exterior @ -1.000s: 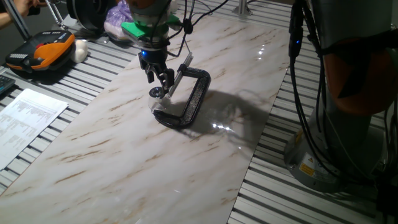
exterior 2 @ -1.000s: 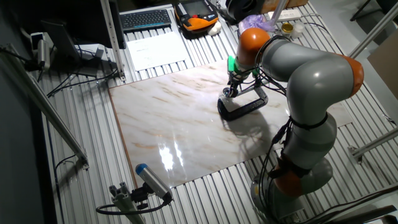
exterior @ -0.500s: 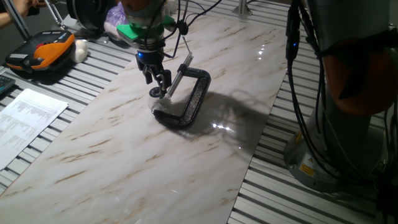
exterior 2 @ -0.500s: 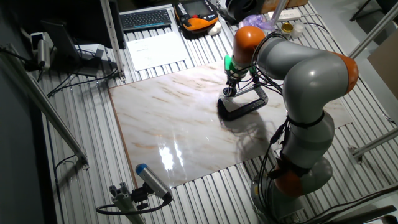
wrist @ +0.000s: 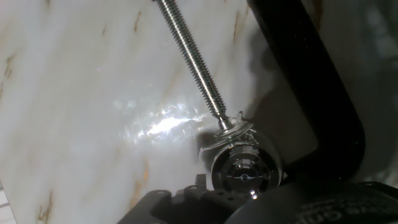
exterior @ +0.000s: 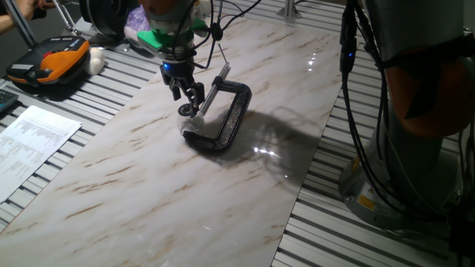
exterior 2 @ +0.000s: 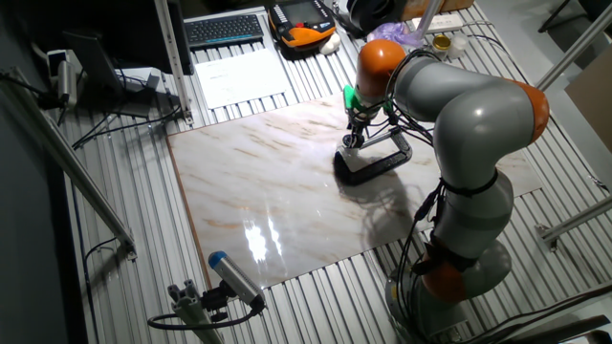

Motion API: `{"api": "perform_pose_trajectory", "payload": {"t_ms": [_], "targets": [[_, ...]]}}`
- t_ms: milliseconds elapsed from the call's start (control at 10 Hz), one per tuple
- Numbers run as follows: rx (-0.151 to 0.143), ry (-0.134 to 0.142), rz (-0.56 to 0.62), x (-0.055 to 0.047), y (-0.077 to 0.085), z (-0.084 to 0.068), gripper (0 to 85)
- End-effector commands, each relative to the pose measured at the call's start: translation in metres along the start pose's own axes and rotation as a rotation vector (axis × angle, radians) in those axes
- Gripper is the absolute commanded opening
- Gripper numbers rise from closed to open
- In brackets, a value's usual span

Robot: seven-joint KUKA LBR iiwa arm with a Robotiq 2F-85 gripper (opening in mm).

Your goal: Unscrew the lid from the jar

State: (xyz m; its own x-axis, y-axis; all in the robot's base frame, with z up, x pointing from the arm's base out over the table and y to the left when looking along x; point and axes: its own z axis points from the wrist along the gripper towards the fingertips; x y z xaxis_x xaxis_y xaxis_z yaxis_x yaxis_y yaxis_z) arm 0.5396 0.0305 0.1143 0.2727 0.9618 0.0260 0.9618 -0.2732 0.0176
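Observation:
A tiny glass jar (wrist: 271, 167) stands upright in the black C-clamp (exterior: 234, 119), pressed from the side by the clamp's threaded screw (wrist: 196, 62) and its steel pad. The round black lid (wrist: 242, 174) tops the jar and hides most of the glass. In one fixed view my gripper (exterior: 187, 106) points straight down at the lid (exterior: 185, 110), its black fingertips open on either side of it. The hand view shows the gripper (wrist: 242, 190) at the bottom edge, next to the lid. From the other fixed view the gripper (exterior 2: 352, 143) sits at the clamp's (exterior 2: 378, 164) left end.
The clamp lies on a marble slab (exterior: 185, 193) over a slatted metal table. An orange and black device (exterior: 48, 63) and a printed sheet (exterior: 30, 144) lie to the left. A keyboard (exterior 2: 225, 29) sits at the back. The arm's base (exterior 2: 459, 258) stands beside the slab.
The wrist has turned and shifted slightly left above the lid. The lid, jar and clamp stay where they were.

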Motion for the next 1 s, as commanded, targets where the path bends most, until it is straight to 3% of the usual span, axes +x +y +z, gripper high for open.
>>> {"api": "perform_pose_trajectory", "payload": {"t_ms": [0,500,600,900], "targets": [[-0.003,0.002,-0.004,0.0000,0.0007,0.0011,51.0],[-0.011,0.016,-0.013,0.0005,0.0035,0.0049,51.0],[-0.014,0.020,-0.020,0.0008,0.0044,0.0064,68.0],[-0.017,0.022,-0.029,0.0015,0.0061,0.0084,68.0]]}}
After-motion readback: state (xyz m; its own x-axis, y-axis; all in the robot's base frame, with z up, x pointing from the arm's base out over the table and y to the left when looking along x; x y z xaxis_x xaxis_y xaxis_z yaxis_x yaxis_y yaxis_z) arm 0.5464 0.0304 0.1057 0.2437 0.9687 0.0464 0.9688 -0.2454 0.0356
